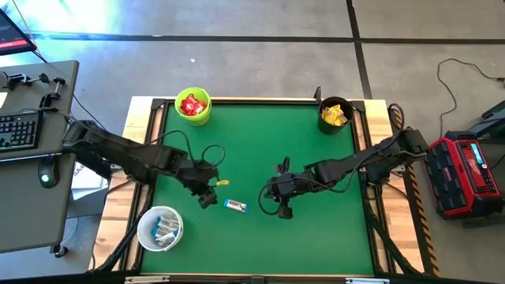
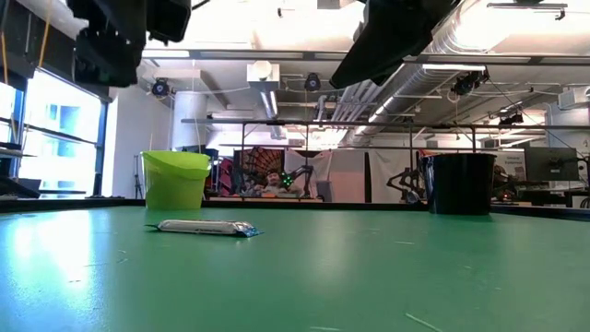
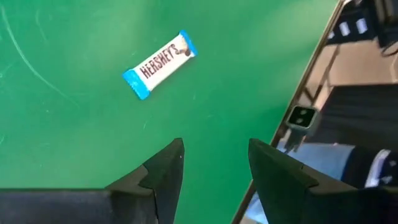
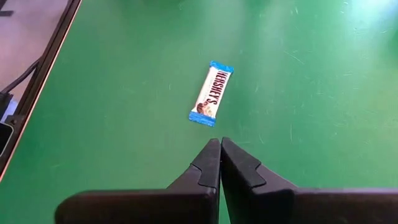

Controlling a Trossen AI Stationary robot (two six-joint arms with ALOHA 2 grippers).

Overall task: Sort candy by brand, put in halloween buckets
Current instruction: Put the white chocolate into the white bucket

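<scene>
One white-and-blue candy bar (image 1: 235, 206) lies flat on the green table, also seen in the left wrist view (image 3: 159, 63), the right wrist view (image 4: 211, 93) and the low view (image 2: 206, 227). My left gripper (image 1: 208, 197) hovers open just to the left of it, nothing between its fingers (image 3: 168, 171). My right gripper (image 1: 282, 209) hangs shut to the right of the bar, touching nothing. The lime green bucket (image 1: 193, 106) holds red packets, the black bucket (image 1: 335, 115) yellow ones, the white bucket (image 1: 160, 228) white-and-blue bars.
The green table (image 1: 316, 237) has a raised black and wooden rim. The green bucket stands at the far left, the black one at the far right, the white one at the near left corner. A desk with a keyboard (image 1: 20, 130) stands left of the table.
</scene>
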